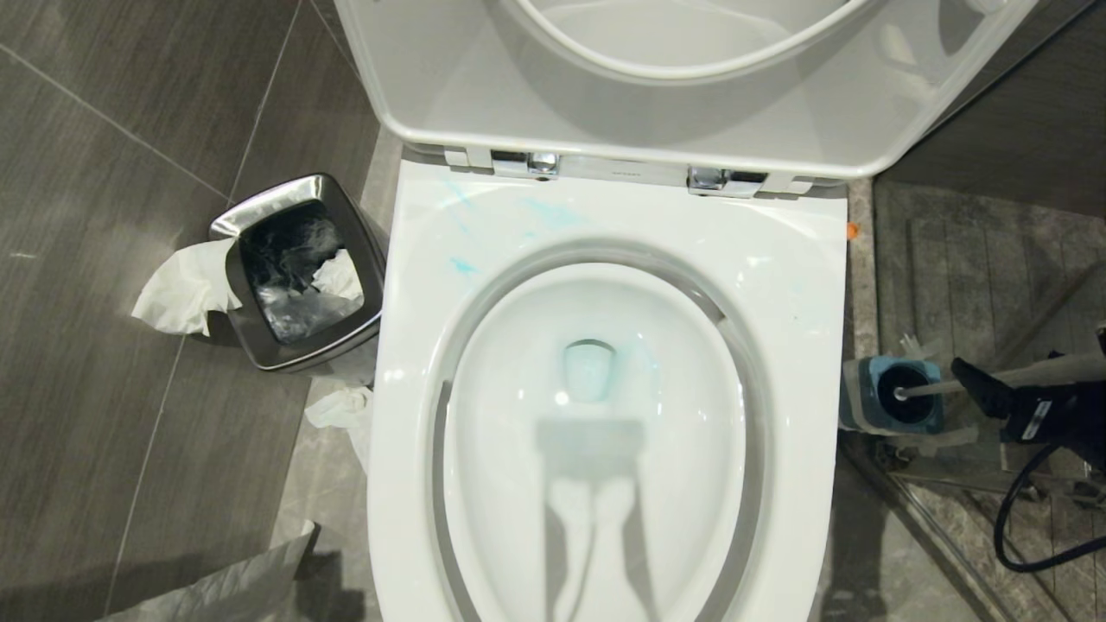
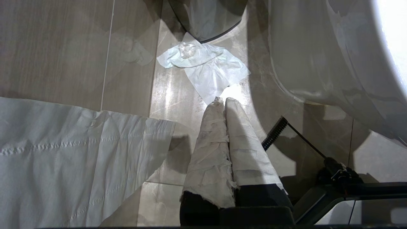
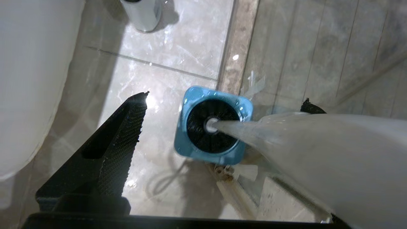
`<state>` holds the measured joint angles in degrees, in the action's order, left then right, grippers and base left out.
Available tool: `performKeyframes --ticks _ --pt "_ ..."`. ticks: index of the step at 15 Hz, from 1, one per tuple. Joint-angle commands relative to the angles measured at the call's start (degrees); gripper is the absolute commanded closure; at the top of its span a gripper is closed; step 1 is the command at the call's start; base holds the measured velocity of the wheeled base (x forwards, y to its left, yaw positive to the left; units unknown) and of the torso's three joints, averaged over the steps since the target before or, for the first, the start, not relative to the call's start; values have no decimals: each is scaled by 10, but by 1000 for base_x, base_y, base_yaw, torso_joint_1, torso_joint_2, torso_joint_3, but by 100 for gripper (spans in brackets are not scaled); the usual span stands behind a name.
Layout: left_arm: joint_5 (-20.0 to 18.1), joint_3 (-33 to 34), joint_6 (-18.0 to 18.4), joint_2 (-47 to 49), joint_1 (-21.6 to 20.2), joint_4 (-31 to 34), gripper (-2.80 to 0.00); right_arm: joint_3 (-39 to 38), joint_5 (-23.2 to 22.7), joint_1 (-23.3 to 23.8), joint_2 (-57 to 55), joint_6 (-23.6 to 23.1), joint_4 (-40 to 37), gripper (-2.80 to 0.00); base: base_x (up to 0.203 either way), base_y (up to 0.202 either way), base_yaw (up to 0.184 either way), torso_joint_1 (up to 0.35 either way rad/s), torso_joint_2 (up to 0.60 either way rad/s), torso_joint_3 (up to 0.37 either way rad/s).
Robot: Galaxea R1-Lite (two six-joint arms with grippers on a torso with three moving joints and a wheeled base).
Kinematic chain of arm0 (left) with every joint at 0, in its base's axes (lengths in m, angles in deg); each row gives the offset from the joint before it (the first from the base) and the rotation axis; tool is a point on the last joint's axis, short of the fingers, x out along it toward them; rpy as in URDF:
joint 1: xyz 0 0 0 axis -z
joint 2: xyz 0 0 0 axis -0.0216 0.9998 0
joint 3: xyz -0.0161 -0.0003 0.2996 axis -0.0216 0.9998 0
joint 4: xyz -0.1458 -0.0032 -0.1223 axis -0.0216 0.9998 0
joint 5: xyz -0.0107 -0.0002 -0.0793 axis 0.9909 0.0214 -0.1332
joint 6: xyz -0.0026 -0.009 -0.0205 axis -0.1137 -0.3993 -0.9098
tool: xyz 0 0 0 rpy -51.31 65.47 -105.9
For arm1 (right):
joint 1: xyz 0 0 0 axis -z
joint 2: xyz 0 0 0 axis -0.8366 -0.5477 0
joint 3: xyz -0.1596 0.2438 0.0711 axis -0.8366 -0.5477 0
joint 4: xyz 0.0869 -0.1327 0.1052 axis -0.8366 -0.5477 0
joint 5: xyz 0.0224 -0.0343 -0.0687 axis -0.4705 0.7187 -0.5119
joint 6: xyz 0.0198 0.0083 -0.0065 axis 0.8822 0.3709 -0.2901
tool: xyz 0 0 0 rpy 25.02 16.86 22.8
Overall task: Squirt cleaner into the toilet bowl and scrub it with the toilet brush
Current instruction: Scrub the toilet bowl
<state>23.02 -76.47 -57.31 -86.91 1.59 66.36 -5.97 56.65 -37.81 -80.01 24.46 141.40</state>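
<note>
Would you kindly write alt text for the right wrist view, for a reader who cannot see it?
The open right pincer straddles the white handle of the toilet brush, whose black bristle head sits in a blue square holder on the grey tiled floor. The white toilet bowl fills one edge.

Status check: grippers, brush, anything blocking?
Right gripper open around toilet brush handle, brush head in blue holder. Left gripper shut, parked. Nothing blocking.
</note>
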Motion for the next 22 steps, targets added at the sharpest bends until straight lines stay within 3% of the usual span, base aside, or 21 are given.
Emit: performKeyframes --ticks 1,12,15,19,22 --pt "0 0 0 1 0 0 0 -21 -6 0 12 8 11 -280 0 0 0 0 0 0" --pt "0 0 0 0 0 0 0 -55 -10 1 44 30 20 -280 0 0 0 0 0 0" --pt "0 0 0 1 1 0 0 -64 -15 21 44 30 19 -280 0 0 0 0 0 0" --pt "0 0 0 1 1 0 0 -106 -111 80 37 12 33 -280 0 0 0 0 0 0" --pt "0 0 0 0 0 0 0 -109 -122 84 7 7 63 -280 0 0 0 0 0 0"
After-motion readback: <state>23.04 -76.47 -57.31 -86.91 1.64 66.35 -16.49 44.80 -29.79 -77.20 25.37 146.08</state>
